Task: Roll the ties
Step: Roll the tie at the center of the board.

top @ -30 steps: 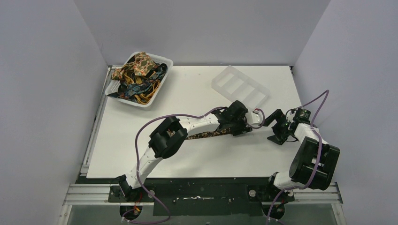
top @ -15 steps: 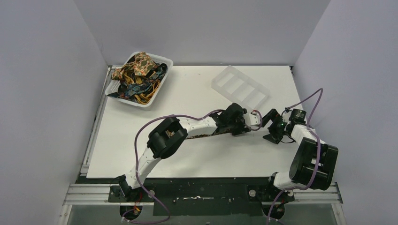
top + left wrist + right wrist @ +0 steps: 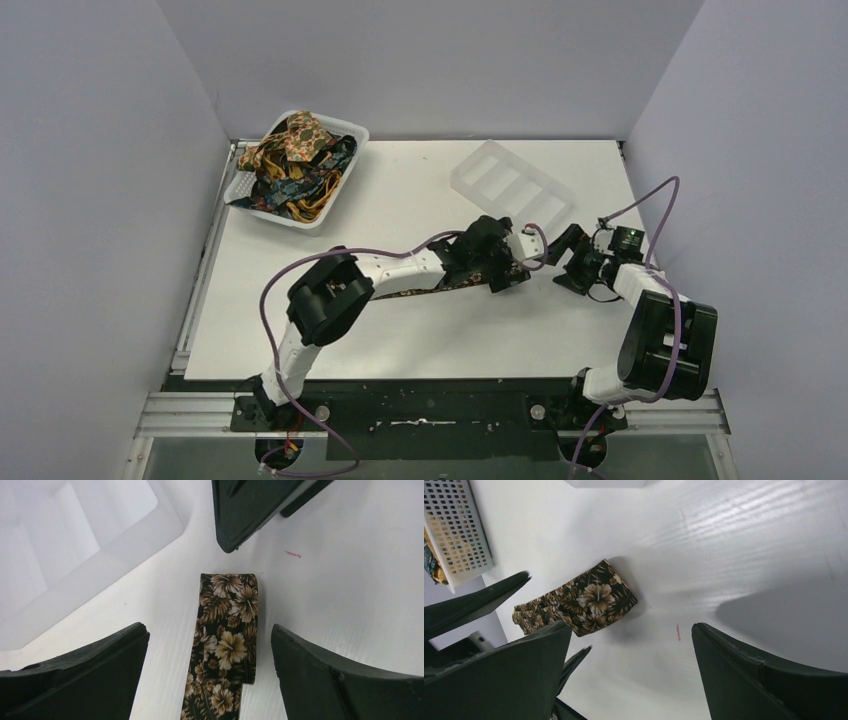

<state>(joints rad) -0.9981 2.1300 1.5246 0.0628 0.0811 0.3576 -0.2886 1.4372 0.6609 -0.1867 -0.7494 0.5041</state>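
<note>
A dark brown tie with tan flowers lies flat on the white table, its end folded back over itself. My left gripper is open, with one finger on each side of the folded end and neither touching it. In the top view the left gripper hides part of the tie. My right gripper is open and empty, just right of the tie's end. One right finger shows beyond the fold in the left wrist view. The right gripper hangs over bare table.
A white basket heaped with more ties stands at the back left and shows in the right wrist view. A clear compartment tray lies just behind the grippers, close to the left fingers. A small red mark is on the table.
The right gripper has moved left and a little back, closing in on the tie's end. The left gripper has risen a little. Both have stayed open.
</note>
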